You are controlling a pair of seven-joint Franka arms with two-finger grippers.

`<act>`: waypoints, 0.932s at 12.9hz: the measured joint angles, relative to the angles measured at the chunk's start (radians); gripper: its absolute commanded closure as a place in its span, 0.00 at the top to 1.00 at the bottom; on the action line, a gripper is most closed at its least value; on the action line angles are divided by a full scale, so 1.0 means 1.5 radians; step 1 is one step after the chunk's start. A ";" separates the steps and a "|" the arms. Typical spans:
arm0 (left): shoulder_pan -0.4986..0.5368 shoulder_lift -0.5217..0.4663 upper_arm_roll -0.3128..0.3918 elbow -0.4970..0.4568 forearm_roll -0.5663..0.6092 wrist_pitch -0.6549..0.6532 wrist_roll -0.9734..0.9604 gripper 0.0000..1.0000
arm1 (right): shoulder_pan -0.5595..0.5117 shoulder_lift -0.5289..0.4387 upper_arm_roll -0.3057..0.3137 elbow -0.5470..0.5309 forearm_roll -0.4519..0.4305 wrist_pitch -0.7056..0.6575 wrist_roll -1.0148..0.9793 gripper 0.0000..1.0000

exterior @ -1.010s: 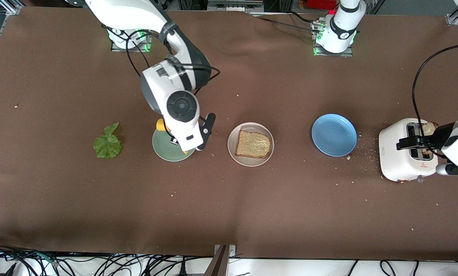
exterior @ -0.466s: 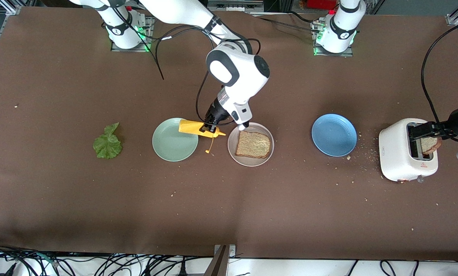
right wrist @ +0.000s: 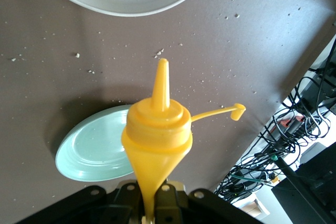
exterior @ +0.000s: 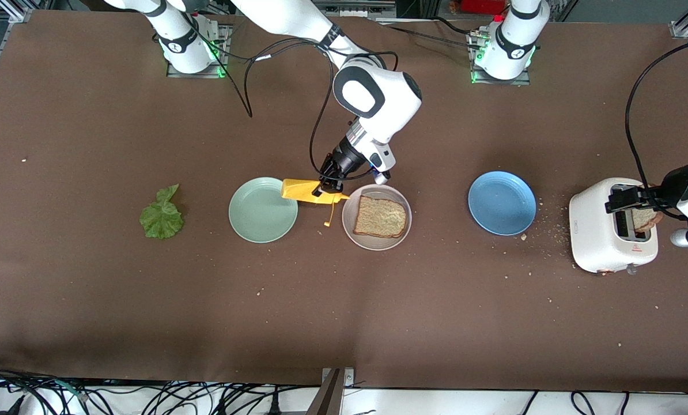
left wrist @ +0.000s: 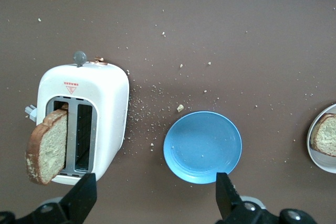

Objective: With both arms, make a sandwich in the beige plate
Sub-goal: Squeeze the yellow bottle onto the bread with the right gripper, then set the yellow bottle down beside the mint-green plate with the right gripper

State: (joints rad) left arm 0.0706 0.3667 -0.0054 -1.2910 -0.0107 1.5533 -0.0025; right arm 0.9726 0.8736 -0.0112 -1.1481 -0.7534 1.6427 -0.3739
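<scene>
Robot lab, not a real kitchen. Two white arms bolted to base plates (exterior: 194, 57) with green status lights, on a desk (exterior: 90, 288) covered in brown cloth. Aluminium frame rails (exterior: 681, 26) at the corners, loose black cables (exterior: 148, 397) tangled along the desk edge. Kitchen props only: toaster (exterior: 600, 242), plates, bread, a squeeze bottle, a lettuce leaf, crumbs.

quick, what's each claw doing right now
Left claw: open, holding nothing, over the toaster.
Right claw: shut on the yellow squeeze bottle, between the mint-green plate and the beige plate.
</scene>
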 measured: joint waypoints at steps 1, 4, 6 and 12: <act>0.000 0.000 0.000 0.000 0.000 0.000 0.000 1.00 | 0.000 0.000 -0.002 0.001 0.000 0.000 0.003 0.00; 0.001 0.000 0.000 0.000 0.000 0.000 -0.001 1.00 | -0.002 -0.006 -0.004 0.009 0.012 0.001 0.005 0.00; 0.002 0.000 0.000 0.000 0.000 0.000 -0.001 1.00 | -0.018 -0.023 -0.009 0.013 0.079 0.001 0.000 0.00; 0.001 -0.001 0.000 0.000 0.000 0.000 -0.005 1.00 | -0.180 -0.100 -0.015 0.016 0.386 0.026 -0.163 0.00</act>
State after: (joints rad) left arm 0.0718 0.3657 -0.0054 -1.2909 -0.0107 1.5539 -0.0101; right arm 0.7020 0.7236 -0.0334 -1.1240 -0.1739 1.6820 -0.6184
